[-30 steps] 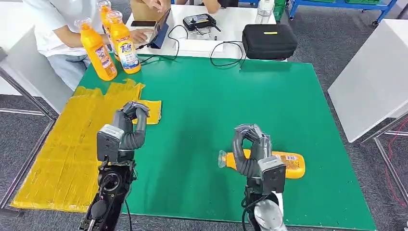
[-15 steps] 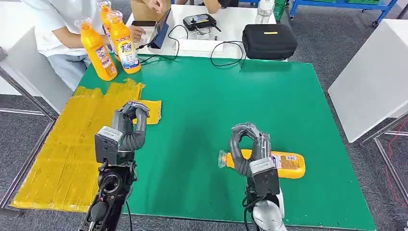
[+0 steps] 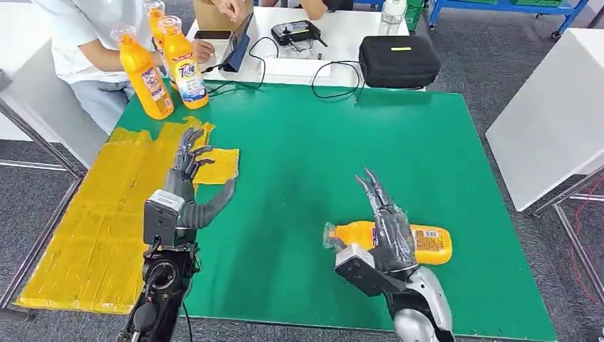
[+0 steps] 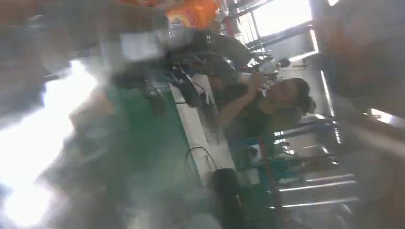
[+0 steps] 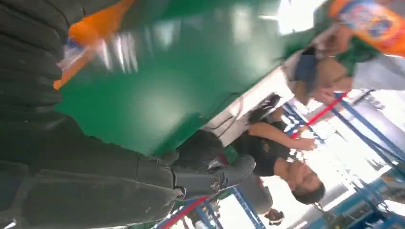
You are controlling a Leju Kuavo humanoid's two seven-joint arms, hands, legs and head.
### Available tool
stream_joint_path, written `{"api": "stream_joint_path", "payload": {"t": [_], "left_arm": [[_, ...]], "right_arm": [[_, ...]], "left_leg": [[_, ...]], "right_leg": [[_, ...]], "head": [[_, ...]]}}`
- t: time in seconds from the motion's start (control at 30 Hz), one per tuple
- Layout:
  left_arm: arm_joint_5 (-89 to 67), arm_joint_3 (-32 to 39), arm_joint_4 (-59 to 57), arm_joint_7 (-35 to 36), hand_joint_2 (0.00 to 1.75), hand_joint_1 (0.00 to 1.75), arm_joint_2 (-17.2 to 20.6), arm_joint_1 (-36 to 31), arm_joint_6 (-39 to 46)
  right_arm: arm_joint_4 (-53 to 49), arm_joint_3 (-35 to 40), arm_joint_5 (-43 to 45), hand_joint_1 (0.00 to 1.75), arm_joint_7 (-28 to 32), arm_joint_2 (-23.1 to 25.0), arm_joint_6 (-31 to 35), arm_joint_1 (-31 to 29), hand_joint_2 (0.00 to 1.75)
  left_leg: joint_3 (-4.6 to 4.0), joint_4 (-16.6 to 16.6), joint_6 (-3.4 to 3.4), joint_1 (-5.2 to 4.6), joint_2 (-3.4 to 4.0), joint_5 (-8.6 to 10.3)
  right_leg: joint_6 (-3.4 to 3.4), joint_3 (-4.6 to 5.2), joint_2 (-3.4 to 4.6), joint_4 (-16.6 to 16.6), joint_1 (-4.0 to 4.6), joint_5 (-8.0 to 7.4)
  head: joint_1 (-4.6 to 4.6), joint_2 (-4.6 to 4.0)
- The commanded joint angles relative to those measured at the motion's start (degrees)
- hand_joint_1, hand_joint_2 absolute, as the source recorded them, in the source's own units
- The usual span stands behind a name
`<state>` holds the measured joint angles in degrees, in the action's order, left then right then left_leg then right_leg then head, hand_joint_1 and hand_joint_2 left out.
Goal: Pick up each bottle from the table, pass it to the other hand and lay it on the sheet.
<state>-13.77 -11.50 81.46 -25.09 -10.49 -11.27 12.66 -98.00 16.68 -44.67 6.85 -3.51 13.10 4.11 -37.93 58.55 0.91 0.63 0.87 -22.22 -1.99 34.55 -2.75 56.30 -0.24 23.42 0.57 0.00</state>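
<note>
Right hand (image 3: 388, 231), low right of frame: fingers spread flat over 1 lying bottle (image 3: 420, 242), no grip. Left hand (image 3: 191, 171), low left: wide open, holds nothing, by yellow sheet (image 3: 100, 214). 3 standing bottles (image 3: 146, 71) upper left w/ a person (image 3: 85, 43).

Four orange bottles, two robot hands, one yellow sheet.

On my green surface (image 3: 427, 142) I count one orange detergent bottle lying down (image 3: 420, 242) and three standing bottles at the far left corner (image 3: 146, 75) (image 3: 184, 64) (image 3: 153, 13). One yellow sheet (image 3: 92, 221) covers the left edge. My left robot hand (image 3: 186, 167) and right robot hand (image 3: 384, 221) make two. Beyond sit one black case (image 3: 399, 60) and one white table (image 3: 342, 32).
</note>
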Motion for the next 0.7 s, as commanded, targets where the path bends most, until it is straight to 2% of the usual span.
{"api": "stream_joint_path", "payload": {"t": [0.03,0.1,0.13,0.27,0.7], "left_arm": [[-0.34,2.36,-5.53,0.73,1.75,0.00,-0.01,-1.51,-1.11],[-0.44,2.15,-6.64,0.71,1.75,0.00,0.00,-2.10,-1.52],[-0.43,2.15,-6.83,0.71,1.75,0.00,-0.01,-2.19,-1.56],[-0.48,2.24,-7.11,0.71,1.75,0.00,0.14,-2.19,-1.67],[-0.49,2.42,-7.65,0.76,1.75,0.00,0.21,-2.42,-1.86]], "right_arm": [[0.59,-4.94,0.40,0.00,0.15,-11.19,-7.42,0.88,1.75],[1.77,-5.10,0.58,0.00,0.53,-14.23,-10.24,0.65,1.75],[2.03,-5.47,0.65,0.00,0.60,-14.51,-10.39,0.63,1.75],[3.00,-5.96,-0.02,0.00,0.05,-17.11,-12.60,1.10,1.75],[4.75,-5.52,-0.45,0.00,-1.48,-18.04,-13.99,0.77,1.75]], "left_leg": [[0.25,-0.06,0.01,-0.04,-0.15,-0.07],[0.33,-0.08,0.02,-0.06,-0.12,-0.10],[0.16,-0.05,0.03,-0.03,-0.09,-0.05],[0.38,-0.08,0.03,-0.08,-0.16,-0.13],[0.26,-0.06,0.03,-0.05,-0.04,-0.11]], "right_leg": [[0.00,-0.30,0.05,-0.07,-0.07,0.10],[0.01,-0.36,0.15,-0.08,-0.10,0.11],[0.00,-0.19,0.07,-0.06,-0.06,0.05],[0.02,-0.43,0.15,-0.10,-0.13,0.12],[0.01,-0.26,0.17,-0.08,-0.06,0.05]], "head": [[-0.02,0.00],[-0.02,0.00],[-0.02,0.00],[-0.02,0.00],[0.00,0.00]]}}
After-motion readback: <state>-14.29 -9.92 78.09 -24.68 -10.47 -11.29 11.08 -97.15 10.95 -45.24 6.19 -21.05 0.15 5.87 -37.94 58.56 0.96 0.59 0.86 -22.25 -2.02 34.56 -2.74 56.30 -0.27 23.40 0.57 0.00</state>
